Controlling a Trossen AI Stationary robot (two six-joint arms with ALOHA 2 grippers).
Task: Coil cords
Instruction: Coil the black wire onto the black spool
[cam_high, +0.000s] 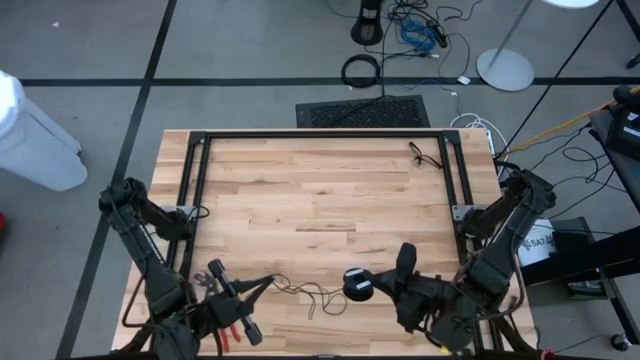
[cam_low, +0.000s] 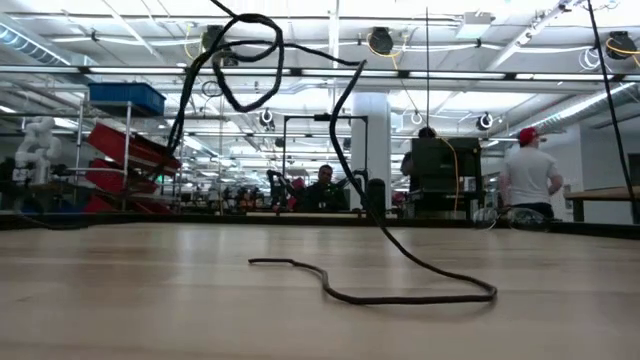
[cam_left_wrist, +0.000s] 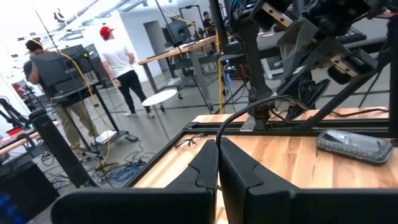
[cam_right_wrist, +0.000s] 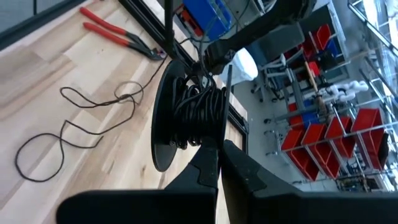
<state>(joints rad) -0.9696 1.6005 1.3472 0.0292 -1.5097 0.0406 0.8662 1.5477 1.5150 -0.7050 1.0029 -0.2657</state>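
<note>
The cord is a thin black wire. Part of it is wound on a small round dark puck (cam_high: 357, 283), and the rest hangs in slack loops (cam_high: 310, 297), with only its lower part on the wooden table near its front edge. Both grippers are above that edge. My left gripper (cam_high: 268, 283) is shut on the cord's free stretch, and my right gripper (cam_high: 378, 285) is shut on the puck (cam_right_wrist: 189, 115). In the low view the cord (cam_low: 400, 292) rests on the table and climbs to loops overhead (cam_low: 250, 60); no gripper shows there. My left gripper pinches the cord (cam_left_wrist: 225, 132) between its two fingertips, pointing level toward the table's right. From the fingertips the cord arches off toward my right arm. My right gripper meets the puck at its rim (cam_right_wrist: 202, 144), its fingers slanting down from the table's right. The puck is lifted clear and tilted on edge, and the wound cord (cam_right_wrist: 196, 106) shows between its two discs.
Red-handled pliers (cam_high: 235, 328) lie at the front left beside my left arm. A black frame (cam_high: 320, 135) runs round the tabletop. A small wire thing (cam_high: 425, 155) lies at the far right corner. People stand in the room beyond the table.
</note>
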